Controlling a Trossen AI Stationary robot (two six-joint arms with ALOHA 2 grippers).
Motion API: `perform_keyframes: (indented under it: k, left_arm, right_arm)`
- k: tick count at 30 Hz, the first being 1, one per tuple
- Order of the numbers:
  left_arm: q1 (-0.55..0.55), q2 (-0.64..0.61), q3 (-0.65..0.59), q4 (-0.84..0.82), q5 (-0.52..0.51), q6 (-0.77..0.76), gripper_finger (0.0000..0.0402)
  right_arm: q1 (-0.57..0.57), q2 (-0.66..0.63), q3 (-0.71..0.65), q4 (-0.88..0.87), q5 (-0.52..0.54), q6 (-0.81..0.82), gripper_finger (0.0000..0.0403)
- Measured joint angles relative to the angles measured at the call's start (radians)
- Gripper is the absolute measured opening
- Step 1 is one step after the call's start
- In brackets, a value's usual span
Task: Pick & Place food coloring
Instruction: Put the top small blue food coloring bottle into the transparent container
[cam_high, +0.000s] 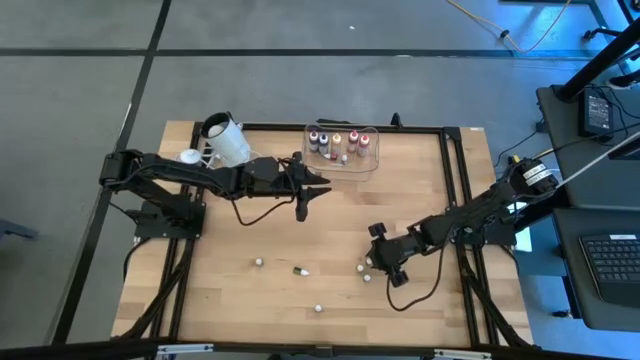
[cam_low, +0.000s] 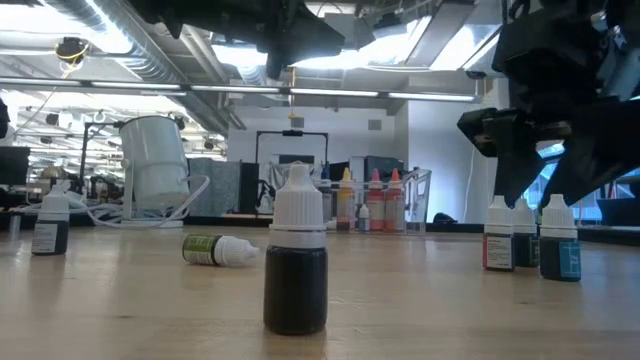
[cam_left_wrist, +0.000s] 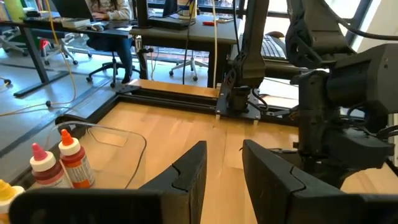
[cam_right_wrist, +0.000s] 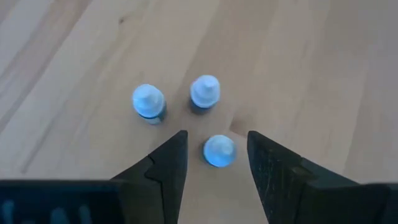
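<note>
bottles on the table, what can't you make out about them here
- High view: loose bottles are too small to show colour.
- Right wrist view: the three bottles under the right hand show mostly caps; bodies largely hidden beneath them.
- Low view: tub bottles sit far back, partly behind the front bottle.

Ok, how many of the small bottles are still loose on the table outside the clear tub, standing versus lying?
Standing bottles: 5, three of them clustered below the right end effector
Lying bottle: 1
Total: 6
</note>
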Motion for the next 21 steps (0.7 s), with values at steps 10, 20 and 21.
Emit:
perform_keyframes:
  k: [10,20,21]
  left_arm:
    - [0.0,0.0,0.0,-0.006,0.0,0.001,0.01]
    - [0.0,0.0,0.0,-0.008,0.0,0.003,0.0096]
    - [0.0,0.0,0.0,-0.008,0.0,0.003,0.0097]
  right_arm:
    - [-0.029,0.0,-0.06,0.101,-0.036,-0.007,0.0168]
    - [-0.043,0.0,-0.06,0.107,-0.072,-0.003,0.0131]
    - [-0.043,0.0,-0.06,0.106,-0.072,-0.004,0.012]
